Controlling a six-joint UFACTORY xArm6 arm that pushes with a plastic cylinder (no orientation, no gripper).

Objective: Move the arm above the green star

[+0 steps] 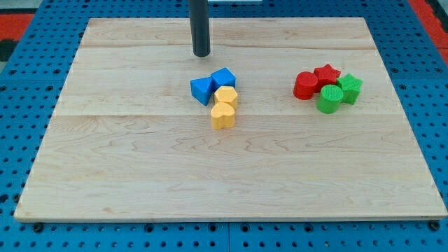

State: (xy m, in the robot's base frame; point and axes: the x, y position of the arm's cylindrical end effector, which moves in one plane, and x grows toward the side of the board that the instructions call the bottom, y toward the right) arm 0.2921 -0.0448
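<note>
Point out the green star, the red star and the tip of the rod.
green star [351,88]: camera view, on its top face.
red star [326,73]: camera view, on its top face.
my tip [201,54]: camera view, at the rod's very end, left of both stars.

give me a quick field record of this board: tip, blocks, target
tip: my tip near the view's top, above the blue pair, touching nothing
left cluster: two blue blocks, two yellow blocks
right cluster: red cylinder, red star, green cylinder, green star
target: green star, far to the view's right of my tip
surface: wooden board
</note>
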